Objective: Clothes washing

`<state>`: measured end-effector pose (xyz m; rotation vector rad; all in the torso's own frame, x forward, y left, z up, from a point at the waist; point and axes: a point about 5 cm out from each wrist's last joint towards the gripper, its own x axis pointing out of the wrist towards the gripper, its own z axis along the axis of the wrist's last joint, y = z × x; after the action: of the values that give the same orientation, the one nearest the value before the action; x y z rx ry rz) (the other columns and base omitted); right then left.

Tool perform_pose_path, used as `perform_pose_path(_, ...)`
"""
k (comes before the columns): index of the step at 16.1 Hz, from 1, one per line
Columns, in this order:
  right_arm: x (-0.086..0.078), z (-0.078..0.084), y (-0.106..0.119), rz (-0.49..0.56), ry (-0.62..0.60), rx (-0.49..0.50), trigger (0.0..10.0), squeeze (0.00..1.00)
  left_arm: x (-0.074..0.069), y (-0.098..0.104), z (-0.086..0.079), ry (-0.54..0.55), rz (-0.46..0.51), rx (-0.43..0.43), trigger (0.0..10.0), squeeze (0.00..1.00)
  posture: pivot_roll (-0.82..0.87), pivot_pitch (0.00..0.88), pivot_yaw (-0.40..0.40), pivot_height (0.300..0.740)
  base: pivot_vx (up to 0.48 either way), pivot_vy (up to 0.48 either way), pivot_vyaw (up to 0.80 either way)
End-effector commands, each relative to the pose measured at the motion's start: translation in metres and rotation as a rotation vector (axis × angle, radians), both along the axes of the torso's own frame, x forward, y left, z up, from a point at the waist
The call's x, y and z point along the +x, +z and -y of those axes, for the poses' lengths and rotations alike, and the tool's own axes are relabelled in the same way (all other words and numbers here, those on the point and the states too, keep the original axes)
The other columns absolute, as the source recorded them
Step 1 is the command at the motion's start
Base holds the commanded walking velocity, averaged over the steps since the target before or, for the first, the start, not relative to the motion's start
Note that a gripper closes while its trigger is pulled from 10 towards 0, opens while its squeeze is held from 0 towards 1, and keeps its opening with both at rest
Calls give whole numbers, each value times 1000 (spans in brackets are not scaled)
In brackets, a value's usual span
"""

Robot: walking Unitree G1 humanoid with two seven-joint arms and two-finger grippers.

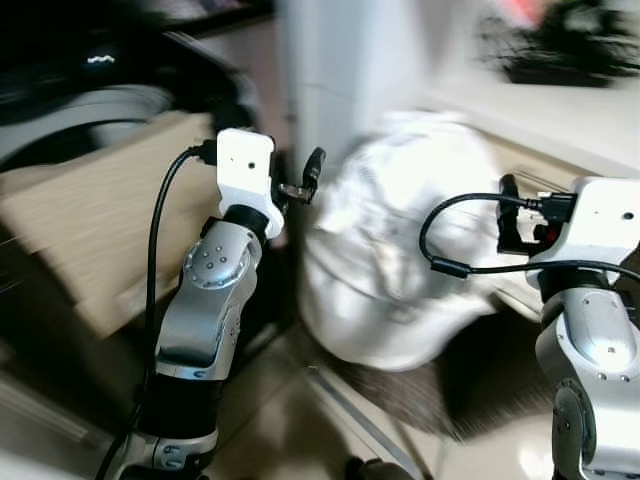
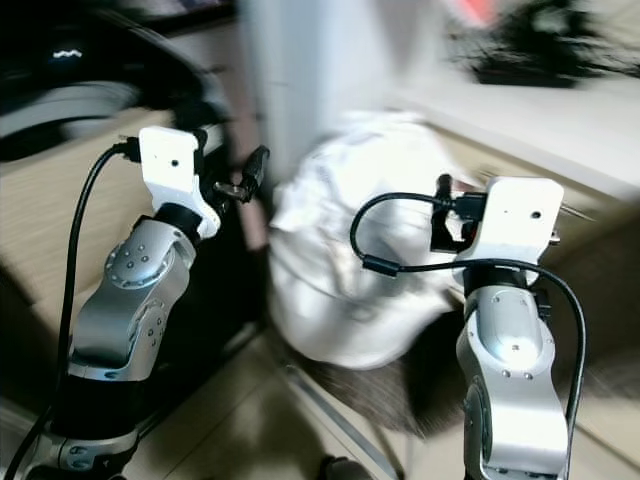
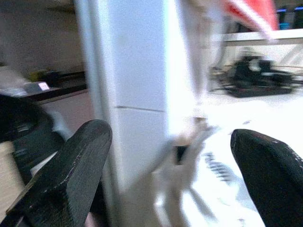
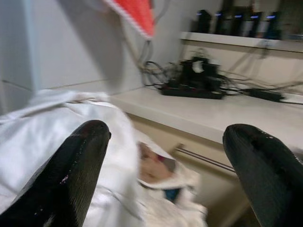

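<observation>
A big heap of white clothes (image 1: 400, 250) bulges in the middle, resting on something dark and woven (image 1: 420, 395); the eye views are blurred. My left gripper (image 1: 305, 182) is raised just left of the heap, level with its top, and its black fingers (image 3: 71, 175) stand wide open with nothing between them. To the right of the heap my right gripper (image 1: 510, 215) is also raised and open, and along its fingers (image 4: 71, 175) I look onto the white cloth (image 4: 57, 127). A dark washing machine (image 1: 90, 110) with a grey rim is at the far left.
A wood-coloured panel (image 1: 100, 220) stands below the machine. A white pillar (image 1: 340, 70) rises behind the heap. A pale counter (image 1: 560, 115) at the right carries black cables and a power strip (image 4: 194, 80). Something red (image 4: 135, 14) hangs above. Pale floor lies below.
</observation>
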<state>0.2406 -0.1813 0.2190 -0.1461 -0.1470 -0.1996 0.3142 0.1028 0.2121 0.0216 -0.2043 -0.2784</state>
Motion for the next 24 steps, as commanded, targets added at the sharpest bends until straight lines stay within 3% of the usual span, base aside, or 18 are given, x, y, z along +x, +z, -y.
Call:
perform_pose_path(1, -2, -3, 0, -8, 10, 0, 10000, 0, 2, -4, -1, 5, -3, 25, 10000, 0, -169, 35, 41, 740, 0, 270, -800)
perform_pose_path(4, -2, -6, 0, -8, 36, 15, 10000, 0, 2, -6, -3, 9, -7, 37, 10000, 0, -167, 37, 41, 740, 0, 343, -719)
perform_pose_path(13, 2, -11, -7, -34, 69, 36, 10000, 0, 0, -9, -5, 21, -10, 53, 10000, 0, -153, 33, 26, 740, 0, 304, 0)
perform_pose_path(14, 3, -12, -7, -34, 73, 32, 10000, 0, 0, -7, -5, 31, 17, 104, 10000, 0, -151, 33, 25, 740, 0, 0, 0)
perform_pose_path(16, 4, -13, -7, -35, 74, -1, 10000, 0, -1, -8, -5, 41, 12, 107, 10000, 0, -151, 32, 24, 740, 0, -480, 0)
perform_pose_path(19, 5, -14, -8, -43, 84, -25, 10000, 0, -3, -4, -3, 18, 16, 37, 10000, 0, -147, 35, 26, 740, 0, -160, 669)
perform_pose_path(24, 9, -19, -9, -43, 123, -33, 10000, 0, -4, -3, -3, 1, 28, 65, 10000, 0, -143, 39, 31, 740, 105, 0, 800)
